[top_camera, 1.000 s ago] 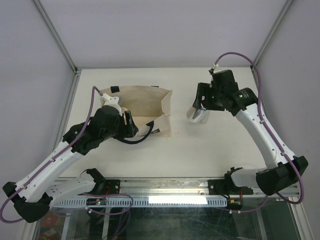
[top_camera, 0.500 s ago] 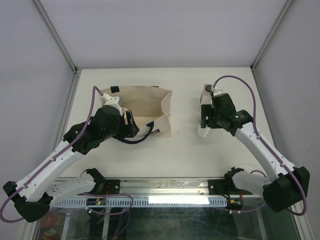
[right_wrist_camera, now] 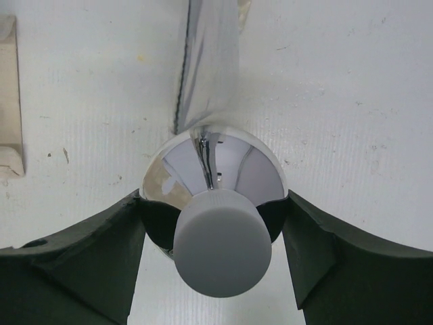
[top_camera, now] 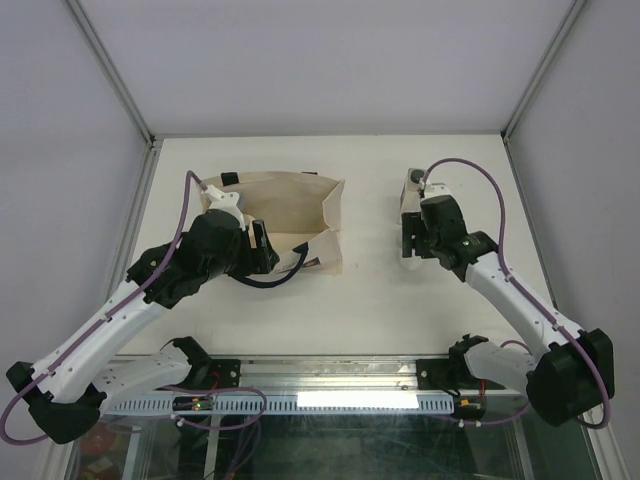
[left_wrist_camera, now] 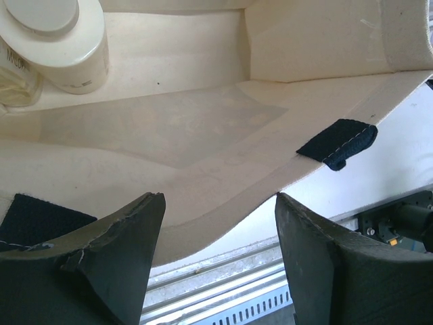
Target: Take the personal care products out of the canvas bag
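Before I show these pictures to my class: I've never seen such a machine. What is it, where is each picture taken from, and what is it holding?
These are two white-and-black robot arms, bolted at the near edge of a white table, each ending in a two-finger gripper. The wide picture looks down from above; the other two come from cameras on the wrists. On the table lies a beige canvas bag with navy handles. The left gripper is open at the bag's mouth; a cream cylindrical bottle shows inside. The right gripper, outside the bag, is closed on a silver-topped bottle with a grey cap.
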`<act>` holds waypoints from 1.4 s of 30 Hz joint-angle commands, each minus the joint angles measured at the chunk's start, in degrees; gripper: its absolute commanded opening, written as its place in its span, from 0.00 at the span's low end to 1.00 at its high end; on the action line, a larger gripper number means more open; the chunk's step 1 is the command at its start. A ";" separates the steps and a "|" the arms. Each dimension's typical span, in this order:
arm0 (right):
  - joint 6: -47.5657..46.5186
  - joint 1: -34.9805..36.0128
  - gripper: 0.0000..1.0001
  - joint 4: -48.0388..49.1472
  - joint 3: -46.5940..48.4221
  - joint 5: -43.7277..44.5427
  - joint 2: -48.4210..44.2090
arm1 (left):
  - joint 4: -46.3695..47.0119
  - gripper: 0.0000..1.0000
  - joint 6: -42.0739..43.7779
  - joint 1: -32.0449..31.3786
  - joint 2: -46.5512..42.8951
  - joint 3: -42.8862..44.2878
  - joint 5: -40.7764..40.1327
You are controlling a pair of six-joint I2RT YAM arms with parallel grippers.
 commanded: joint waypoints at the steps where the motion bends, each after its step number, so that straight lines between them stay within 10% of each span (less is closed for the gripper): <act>1: -1.46 0.20 0.00 10.09 1.28 1.73 -0.48 | 2.05 0.69 1.01 -0.42 -0.68 2.64 -0.06; 11: -0.46 0.24 0.01 8.62 0.13 1.42 1.51 | 2.06 0.69 1.33 -0.44 -0.26 3.14 -0.25; 18: -0.62 0.23 0.67 6.00 0.63 -1.58 1.80 | 1.97 0.70 1.27 -0.43 -0.48 2.84 -0.04; 26: -0.31 0.24 0.94 2.02 4.18 -0.27 -2.33 | 1.18 0.70 0.96 -0.50 -1.87 2.30 -1.04; 42: -5.88 3.94 0.98 -8.48 32.82 -11.10 5.97 | -3.29 0.71 -3.25 -0.40 -9.30 -2.64 -4.62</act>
